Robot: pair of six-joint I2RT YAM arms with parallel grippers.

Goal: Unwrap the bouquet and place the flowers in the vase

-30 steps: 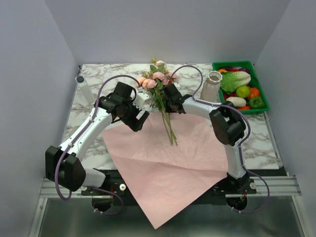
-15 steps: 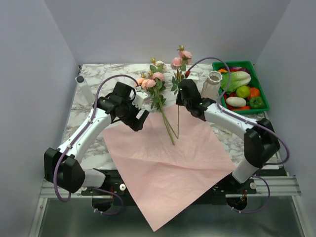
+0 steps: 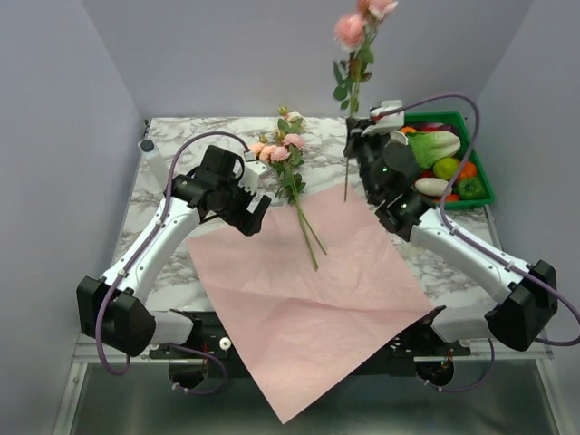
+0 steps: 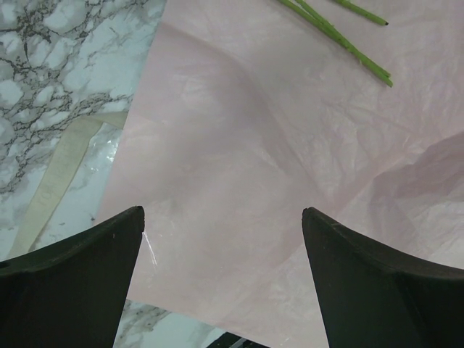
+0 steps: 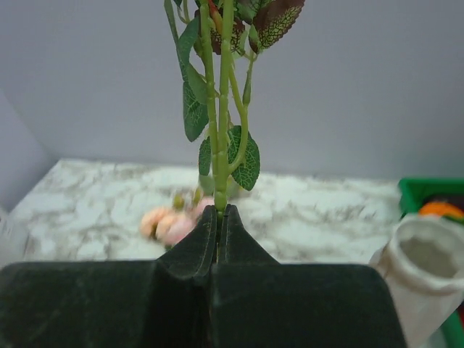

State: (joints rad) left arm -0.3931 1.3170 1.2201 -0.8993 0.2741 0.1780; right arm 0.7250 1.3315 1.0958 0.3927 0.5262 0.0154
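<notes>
The bouquet is unwrapped: its pink paper sheet [image 3: 308,290] lies flat on the marble table. Several flowers [image 3: 279,152] rest at the sheet's far edge, stems [image 4: 341,40] pointing onto the paper. My right gripper [image 3: 356,143] [image 5: 220,212] is shut on one flower stem [image 5: 217,109], held upright high above the table, its pink blossoms [image 3: 353,27] on top. The vase [image 5: 424,279] stands just right of that gripper, and the arm hides it in the top view. My left gripper [image 3: 256,210] [image 4: 222,214] hangs open and empty over the paper's left edge.
A cream ribbon [image 4: 54,181] lies on the marble left of the paper. A green tray [image 3: 487,181] of plastic vegetables sits at the back right. A small clear tube [image 3: 149,156] stands at the back left. Grey walls close in three sides.
My right gripper has lifted one flower stem off the pile, carrying it up and to the right towards the vase. The left arm has hardly moved.
</notes>
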